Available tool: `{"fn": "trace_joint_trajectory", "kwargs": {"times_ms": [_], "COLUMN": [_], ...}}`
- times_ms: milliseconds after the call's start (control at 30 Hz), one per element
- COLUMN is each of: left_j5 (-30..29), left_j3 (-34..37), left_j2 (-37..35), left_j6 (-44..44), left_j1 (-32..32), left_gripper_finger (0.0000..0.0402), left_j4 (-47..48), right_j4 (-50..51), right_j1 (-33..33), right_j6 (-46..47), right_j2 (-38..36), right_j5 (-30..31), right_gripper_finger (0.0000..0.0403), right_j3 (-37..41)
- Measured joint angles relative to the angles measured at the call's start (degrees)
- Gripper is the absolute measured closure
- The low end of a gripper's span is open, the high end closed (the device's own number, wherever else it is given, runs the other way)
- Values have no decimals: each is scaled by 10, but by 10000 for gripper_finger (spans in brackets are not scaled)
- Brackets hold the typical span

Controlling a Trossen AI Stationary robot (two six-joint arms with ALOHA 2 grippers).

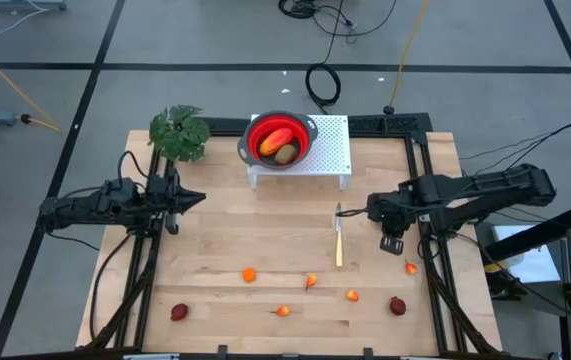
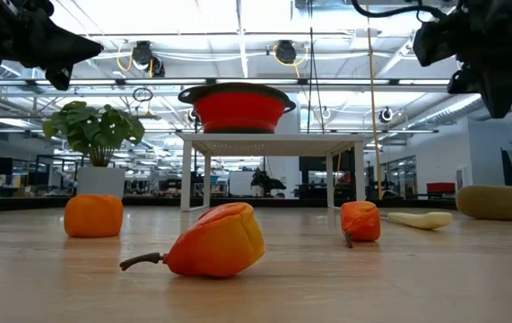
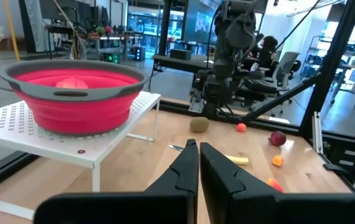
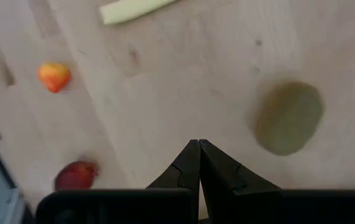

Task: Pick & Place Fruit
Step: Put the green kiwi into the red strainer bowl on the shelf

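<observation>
A pale wooden worktop (image 1: 265, 250) carries a white perforated stand (image 1: 330, 150) at 12 o'clock; its red collapsible bowl (image 1: 280, 140) holds two fruits. Small orange and dark-red toy fruits (image 1: 310, 281) lie scattered toward 6 o'clock. The left end effector (image 1: 197, 200) at 9 o'clock and the right end effector (image 1: 373, 209) at 3 o'clock are both closed and empty.

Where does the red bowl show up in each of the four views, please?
High view: red bowl top centre, on the white stand.
Low view: upper centre, on the stand.
Left wrist view: left side, on the stand.
Right wrist view: not in it.
Shared landmark: the white stand.
</observation>
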State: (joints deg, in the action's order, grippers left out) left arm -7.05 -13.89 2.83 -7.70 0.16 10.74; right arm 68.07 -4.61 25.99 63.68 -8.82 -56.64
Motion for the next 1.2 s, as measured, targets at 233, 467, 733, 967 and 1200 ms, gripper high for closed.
{"fn": "trace_joint_trajectory", "kwargs": {"times_ms": [233,467,733,967,1200], "left_j5": [0,-5,-10,-9,-9], "left_j3": [0,0,0,0,0], "left_j2": [0,0,0,1,1], "left_j6": [-1,-2,4,-9,0], "left_j1": [0,0,0,0,0], "left_gripper_finger": [400,382,380,380,380], "left_j4": [1,2,41,45,45], "right_j4": [12,12,12,19,21], "right_j1": [17,17,17,17,17], "right_j6": [-28,-31,-29,-13,3], "right_j2": [-1,-1,-1,-1,-2], "right_j5": [13,29,44,68,105], "right_gripper_finger": [403,397,333,226,136], "right_j3": [0,0,0,0,23]}}
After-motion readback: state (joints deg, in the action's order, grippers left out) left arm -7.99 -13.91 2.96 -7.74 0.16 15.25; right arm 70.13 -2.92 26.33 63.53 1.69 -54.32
